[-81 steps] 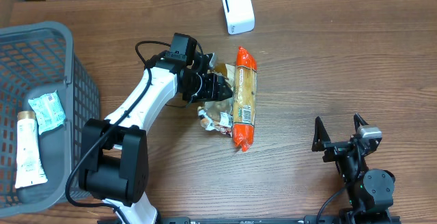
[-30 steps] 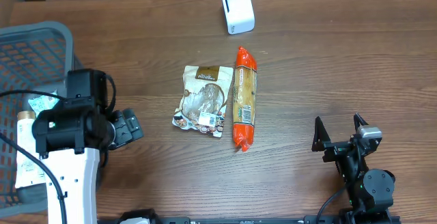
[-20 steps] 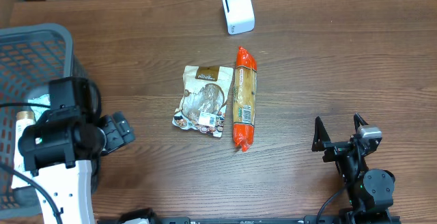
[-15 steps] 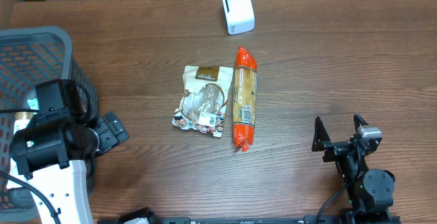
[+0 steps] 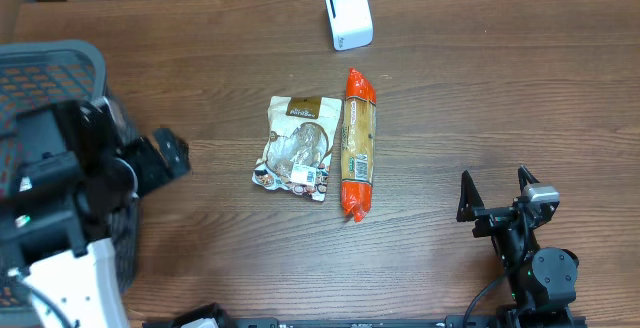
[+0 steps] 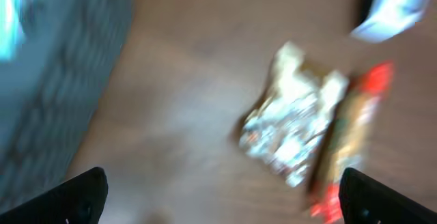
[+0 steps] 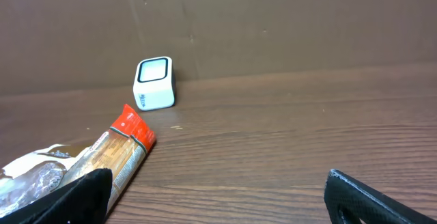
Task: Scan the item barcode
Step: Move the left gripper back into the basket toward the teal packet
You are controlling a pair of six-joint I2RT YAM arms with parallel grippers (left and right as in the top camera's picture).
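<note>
left gripper [image 5: 172, 155] jaws wide apart, holding nothing, backed way off to beside basket [image 5: 70, 53]. snack pouch [image 5: 297, 148] let go, now flat on table [image 5: 480, 88], right up against orange-ended pack [image 5: 358, 143], well short of white scanner [image 5: 348, 14]. right gripper [image 5: 494, 183] spread open too, hasn't budged.

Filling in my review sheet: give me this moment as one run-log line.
left gripper: open, empty, near basket | right gripper: open, empty, at near edge | snack bag, orange packet: flat, side by side | scanner: standing beyond them
</note>
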